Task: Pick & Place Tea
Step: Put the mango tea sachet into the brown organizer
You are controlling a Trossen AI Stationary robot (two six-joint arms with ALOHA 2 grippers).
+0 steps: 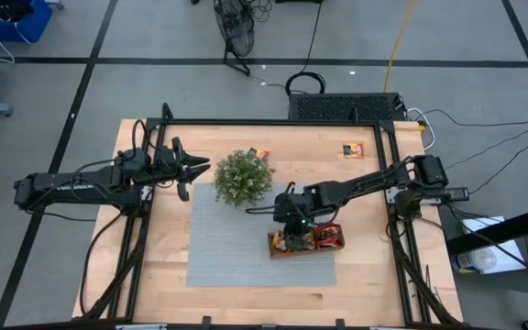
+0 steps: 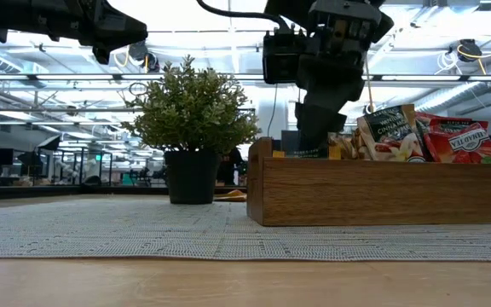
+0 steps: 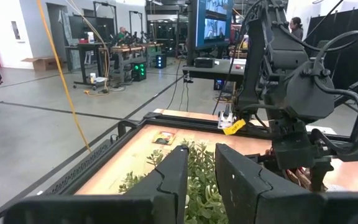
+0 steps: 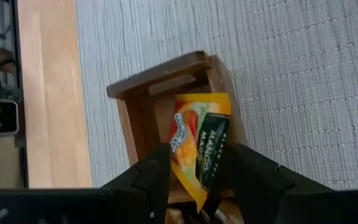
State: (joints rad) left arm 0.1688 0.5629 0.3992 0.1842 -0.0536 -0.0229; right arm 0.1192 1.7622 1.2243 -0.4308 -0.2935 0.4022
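My right gripper (image 1: 290, 225) hangs over the left end of the brown wooden tray (image 2: 382, 192), part open around an orange and green tea sachet (image 4: 199, 140). That sachet rests in the tray's end compartment (image 4: 148, 115). Other tea sachets (image 2: 450, 141) stand upright in the tray's remaining compartments. Two more sachets (image 1: 260, 153) (image 1: 352, 149) lie flat on the far part of the table. My left gripper (image 1: 193, 168) waits level at the left of the potted plant (image 1: 243, 177), open with nothing between its fingers. My right gripper has the sachet between its two fingers (image 4: 151, 174), which stand apart on either side of it and don't pinch it yet. The fingers slant down from above. One end of the sachet sticks out past the fingertips in the end compartment.
The tray and the plant stand on a grey woven mat (image 1: 227, 243) in the middle of the wooden table. A black frame (image 1: 273, 122) runs round the table's edges. Bare mat lies in front of the tray and to its left.
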